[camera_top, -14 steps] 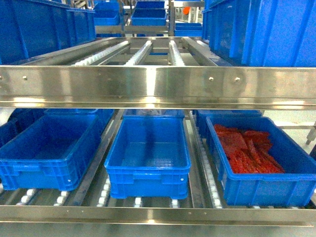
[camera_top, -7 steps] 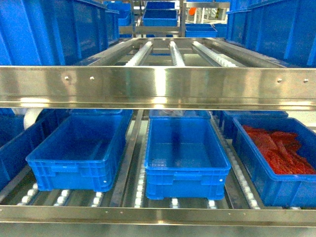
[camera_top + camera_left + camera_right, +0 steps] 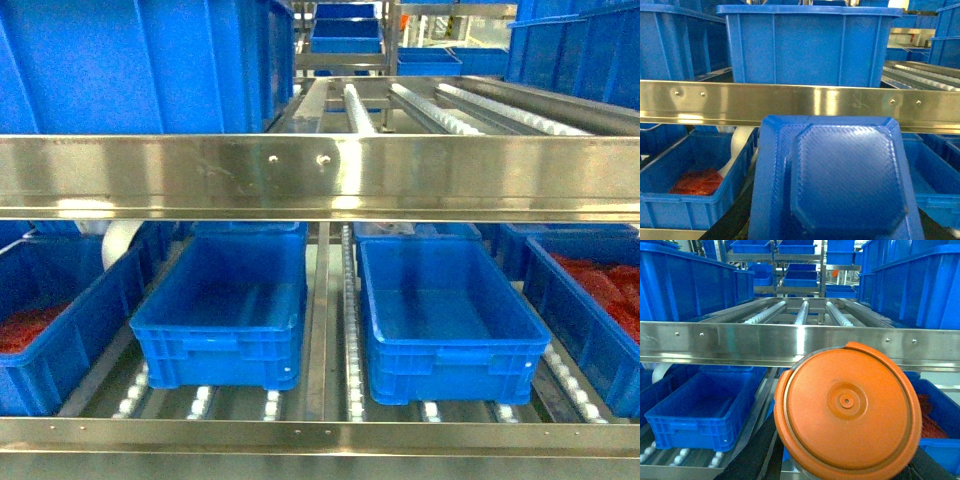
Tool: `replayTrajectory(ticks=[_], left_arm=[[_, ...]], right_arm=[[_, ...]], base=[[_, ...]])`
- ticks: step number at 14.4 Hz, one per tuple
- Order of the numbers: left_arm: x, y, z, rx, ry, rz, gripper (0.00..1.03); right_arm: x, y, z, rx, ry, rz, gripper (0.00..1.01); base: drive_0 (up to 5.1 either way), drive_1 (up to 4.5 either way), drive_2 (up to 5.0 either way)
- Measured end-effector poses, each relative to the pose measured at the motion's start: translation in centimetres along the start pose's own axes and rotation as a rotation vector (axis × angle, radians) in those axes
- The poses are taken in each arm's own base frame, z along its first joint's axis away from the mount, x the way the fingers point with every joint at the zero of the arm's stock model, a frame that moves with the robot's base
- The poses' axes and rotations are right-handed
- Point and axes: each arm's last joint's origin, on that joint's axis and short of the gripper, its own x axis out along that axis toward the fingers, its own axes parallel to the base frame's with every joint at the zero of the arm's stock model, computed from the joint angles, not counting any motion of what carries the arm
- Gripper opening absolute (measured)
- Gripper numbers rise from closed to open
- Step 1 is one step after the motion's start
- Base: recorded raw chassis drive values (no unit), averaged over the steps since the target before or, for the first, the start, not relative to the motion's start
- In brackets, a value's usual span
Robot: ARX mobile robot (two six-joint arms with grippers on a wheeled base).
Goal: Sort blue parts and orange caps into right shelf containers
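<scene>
One orange cap before right wrist

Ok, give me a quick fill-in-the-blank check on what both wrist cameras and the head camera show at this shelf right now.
1. The round cap filling the right wrist view is ____ in colour.
2. The moulded part in front of the left wrist camera is ____.
3. In the head view, the two middle crates and on the lower shelf are ____.
4. The crates sit on ____ tracks.

Missing words: orange; blue; empty; roller
</scene>
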Motion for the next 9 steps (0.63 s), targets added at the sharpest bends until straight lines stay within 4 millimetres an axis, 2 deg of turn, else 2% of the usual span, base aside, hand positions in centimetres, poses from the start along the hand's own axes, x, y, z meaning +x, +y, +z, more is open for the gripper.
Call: replayTrajectory(ticks=[9], left_arm=[[0.00, -0.01, 0.00, 0.000, 0.000, -0.002, 0.43]], right_arm=[[0.00, 0.01, -0.01, 0.000, 0.000, 0.003, 0.42]], base=[[0.0, 0.00, 0.0]])
